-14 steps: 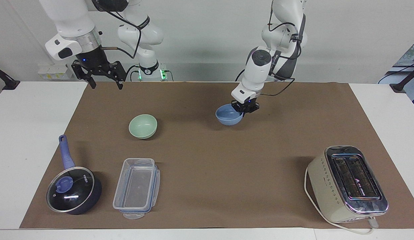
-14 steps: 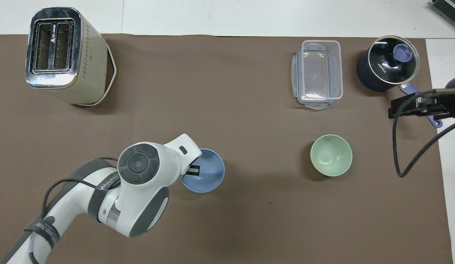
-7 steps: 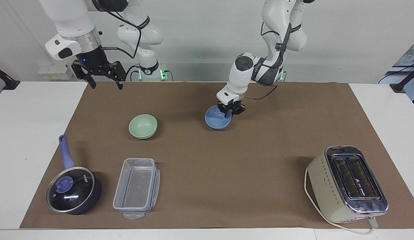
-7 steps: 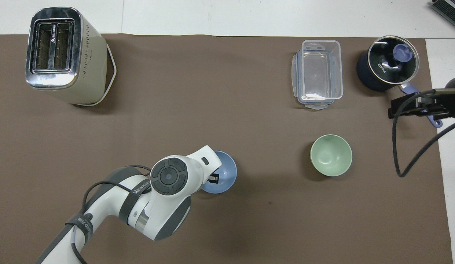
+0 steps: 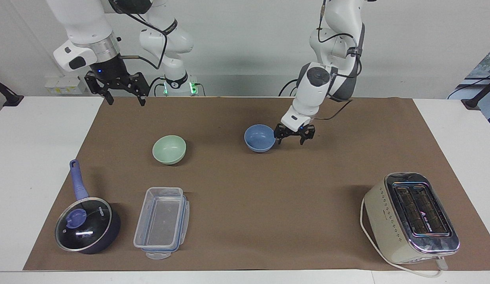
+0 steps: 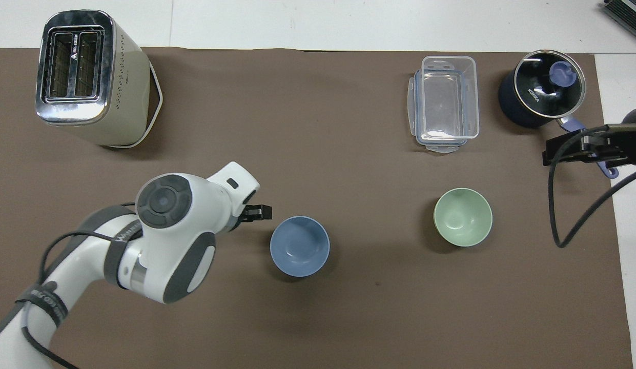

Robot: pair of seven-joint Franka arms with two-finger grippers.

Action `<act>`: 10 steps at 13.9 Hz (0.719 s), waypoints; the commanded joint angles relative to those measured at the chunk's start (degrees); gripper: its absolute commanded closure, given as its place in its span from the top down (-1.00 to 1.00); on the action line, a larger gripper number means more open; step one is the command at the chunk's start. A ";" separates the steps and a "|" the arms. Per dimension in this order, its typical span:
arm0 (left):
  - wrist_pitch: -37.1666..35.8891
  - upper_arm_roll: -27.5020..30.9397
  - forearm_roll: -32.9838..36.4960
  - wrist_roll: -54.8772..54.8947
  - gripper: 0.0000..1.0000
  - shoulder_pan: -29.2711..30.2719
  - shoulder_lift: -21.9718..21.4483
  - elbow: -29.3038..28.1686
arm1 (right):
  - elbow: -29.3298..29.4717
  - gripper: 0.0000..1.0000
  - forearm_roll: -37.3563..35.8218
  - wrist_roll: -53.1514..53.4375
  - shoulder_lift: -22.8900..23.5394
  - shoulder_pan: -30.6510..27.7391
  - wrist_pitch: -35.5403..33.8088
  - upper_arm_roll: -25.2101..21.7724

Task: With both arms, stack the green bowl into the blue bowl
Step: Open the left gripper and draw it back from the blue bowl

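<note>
Both arms are glossy white, built of rounded jointed segments. The left arm (image 5: 316,85) has dark grey panels at its joints, a round grey cap on the wrist, grey lettering on a dark band, and thin black cables looped along it. The right arm (image 5: 87,35) shows a brushed silver ring above its black wrist, with a black cable trailing off. Each ends in a black two-finger gripper, left (image 5: 294,134) and right (image 5: 117,87).

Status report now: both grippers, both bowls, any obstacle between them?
Left gripper open beside blue bowl, holding nothing. Right gripper open, waiting at the right arm's end. Green bowl untouched on mat. Nothing between the bowls.
</note>
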 commanded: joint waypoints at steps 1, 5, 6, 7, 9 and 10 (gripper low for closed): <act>-4.99 -0.21 0.01 6.19 1.00 7.25 0.16 4.89 | 0.68 1.00 1.15 -1.00 0.38 -0.99 -0.54 0.13; -7.80 -0.12 -0.08 14.80 1.00 16.31 -1.24 8.32 | -2.46 1.00 1.24 -1.27 -1.27 -1.61 1.03 0.22; -11.21 -0.12 -0.08 17.61 1.00 17.89 -1.16 10.94 | -5.44 1.00 1.24 -0.74 -2.76 -1.61 4.26 0.22; -15.42 -0.12 0.01 20.25 1.00 19.65 -0.89 14.01 | -9.04 1.00 1.15 -0.65 -4.78 -1.52 7.43 0.22; -21.41 -0.12 0.10 24.39 1.00 21.68 -0.63 18.50 | -12.58 1.00 1.15 -0.74 -6.21 -1.34 9.13 0.22; -23.88 -0.12 1.23 24.85 1.00 22.30 -0.54 20.35 | -13.98 1.00 1.15 -1.00 -6.21 -1.34 9.22 0.22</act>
